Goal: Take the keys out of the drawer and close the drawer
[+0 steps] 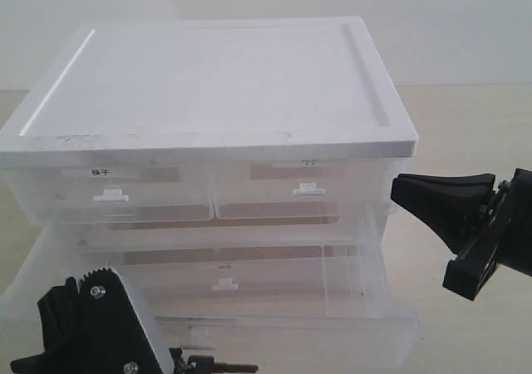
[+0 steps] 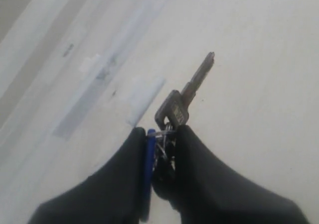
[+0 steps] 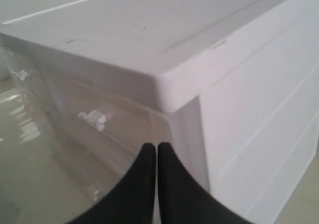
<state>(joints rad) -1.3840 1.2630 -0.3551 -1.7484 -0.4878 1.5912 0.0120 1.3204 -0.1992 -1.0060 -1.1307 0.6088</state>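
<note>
In the exterior view, my left gripper [image 1: 179,360] sits at the bottom edge. The keys [image 1: 218,365] poke out of it, low against the front of the drawer [image 1: 332,341], which stands pulled out of the cabinet [image 1: 216,83]. My right gripper [image 1: 405,189] hangs beside the cabinet's right corner.

In the left wrist view, the fingers [image 2: 199,174] are clamped on the keys [image 2: 175,109], with one key sticking out over a pale surface.

In the right wrist view, my right gripper [image 3: 157,150] has its jaws pressed together on nothing, near the cabinet's corner.

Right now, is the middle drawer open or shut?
Open: the drawer sticks out well past the top drawers, and the left tool holds the keys.
</note>
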